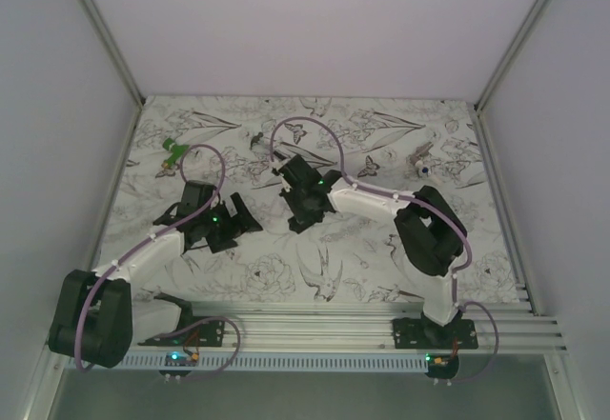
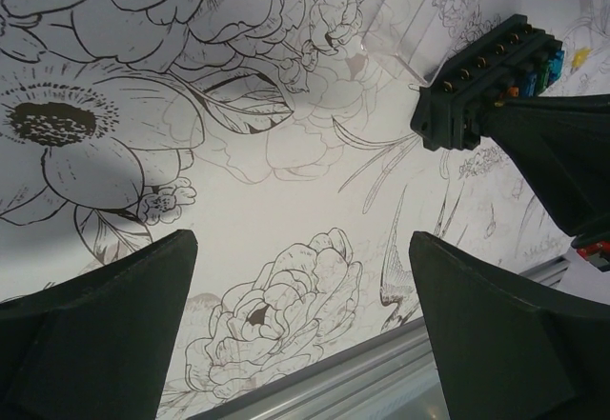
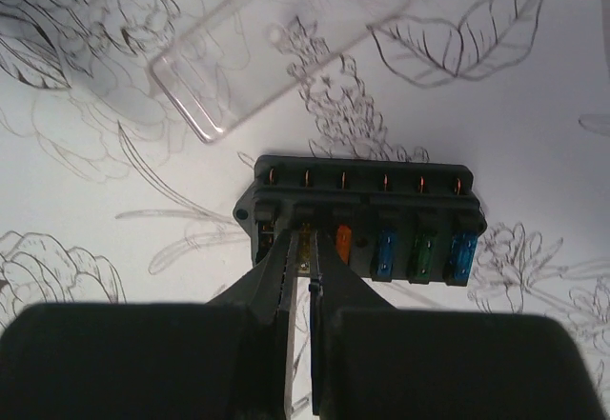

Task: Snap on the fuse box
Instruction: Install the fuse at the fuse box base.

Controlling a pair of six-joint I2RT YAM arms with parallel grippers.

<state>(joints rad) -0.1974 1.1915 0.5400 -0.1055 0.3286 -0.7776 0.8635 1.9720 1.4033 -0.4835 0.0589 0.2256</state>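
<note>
The fuse box [image 3: 381,220] is a black block lying on the flower-patterned table, with a row of orange, blue and green fuses in its near face. My right gripper [image 3: 312,249] is shut on a small yellow fuse [image 3: 305,241] sitting in the second slot from the left. A clear plastic cover [image 3: 276,44] lies flat just beyond the box, apart from it. In the left wrist view the fuse box [image 2: 477,82] sits at the upper right. My left gripper [image 2: 305,287] hangs open over bare table, empty, to the left of the box. From above, the right gripper [image 1: 305,209] hides the box.
A small green piece [image 1: 174,150] lies at the back left of the table, and a small pale object [image 1: 419,165] at the back right. The aluminium rail [image 1: 334,320] runs along the near edge. White walls close in the sides and back.
</note>
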